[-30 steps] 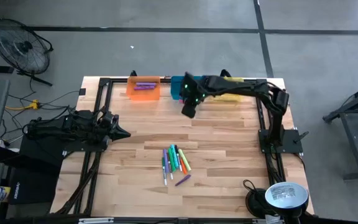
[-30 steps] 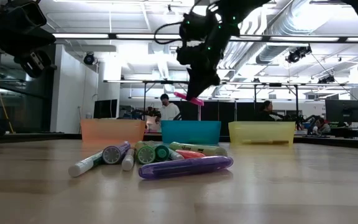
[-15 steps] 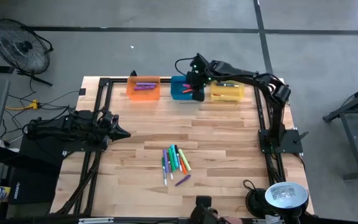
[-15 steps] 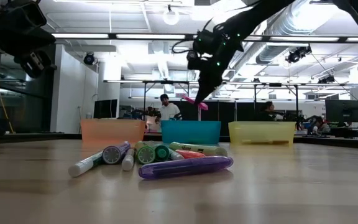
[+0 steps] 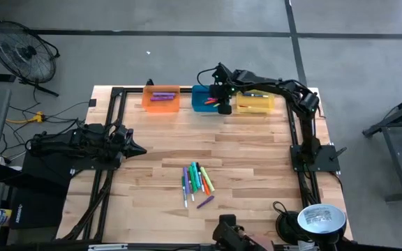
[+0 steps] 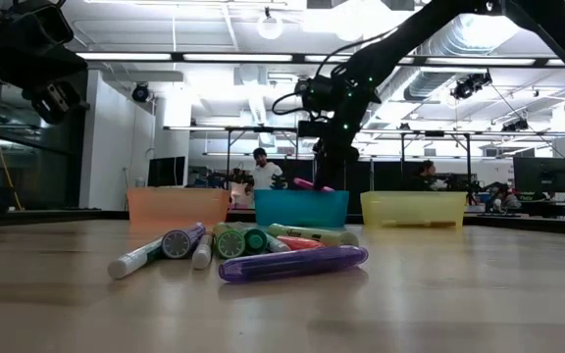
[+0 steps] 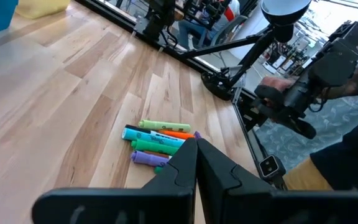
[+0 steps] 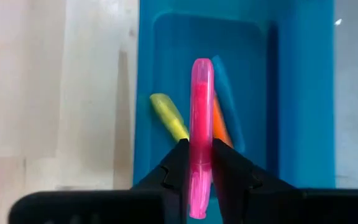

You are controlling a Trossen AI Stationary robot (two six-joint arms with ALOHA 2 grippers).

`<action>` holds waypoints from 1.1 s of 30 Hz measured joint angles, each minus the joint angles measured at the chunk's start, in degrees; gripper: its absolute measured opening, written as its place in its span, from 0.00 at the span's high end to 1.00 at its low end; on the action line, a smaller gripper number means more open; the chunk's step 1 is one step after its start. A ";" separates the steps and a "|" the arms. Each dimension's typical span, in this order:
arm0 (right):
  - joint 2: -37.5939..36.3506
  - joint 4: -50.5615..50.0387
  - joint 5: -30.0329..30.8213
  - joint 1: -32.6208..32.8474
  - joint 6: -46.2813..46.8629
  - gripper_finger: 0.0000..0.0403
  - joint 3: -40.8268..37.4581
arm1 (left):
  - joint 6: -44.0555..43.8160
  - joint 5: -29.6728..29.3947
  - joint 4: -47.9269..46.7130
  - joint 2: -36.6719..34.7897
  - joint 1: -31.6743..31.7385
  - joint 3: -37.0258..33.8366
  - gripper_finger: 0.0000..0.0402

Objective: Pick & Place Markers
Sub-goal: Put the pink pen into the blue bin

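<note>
One blue bin [image 8: 303,99] lies directly beneath the right claw [image 8: 196,163], which pinches a pink marker [image 8: 201,124] lengthwise over the yellow and orange markers inside. Best release now, low and centred. Left claw [image 7: 196,163] waits pressed shut, loose markers [image 7: 157,142] just ahead.

Pink marker [image 8: 201,134] over blue bin's markers; others [image 5: 197,183] heaped mid-table.

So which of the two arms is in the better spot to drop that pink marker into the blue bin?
The right one. Its gripper has the pink marker between its fingers, directly above the blue bin. The left gripper is shut, holds nothing, and sits far off at the table's left side.
</note>
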 joint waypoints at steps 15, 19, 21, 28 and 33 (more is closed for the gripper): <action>0.00 3.08 0.05 0.02 5.88 0.75 0.00 | 0.00 0.00 0.02 0.02 0.02 0.00 1.00; 0.00 3.68 0.00 0.17 8.60 0.66 0.00 | 0.00 0.00 0.02 0.02 0.02 0.00 1.00; 0.00 3.68 0.21 0.42 8.98 0.61 0.00 | 0.00 0.00 0.02 0.02 0.00 0.00 1.00; -0.50 3.94 7.23 2.31 10.23 0.50 0.00 | 0.00 0.00 0.02 0.02 0.02 0.00 1.00; -0.61 4.41 8.68 2.99 12.80 0.45 0.07 | 0.00 0.00 0.04 0.02 0.00 0.00 1.00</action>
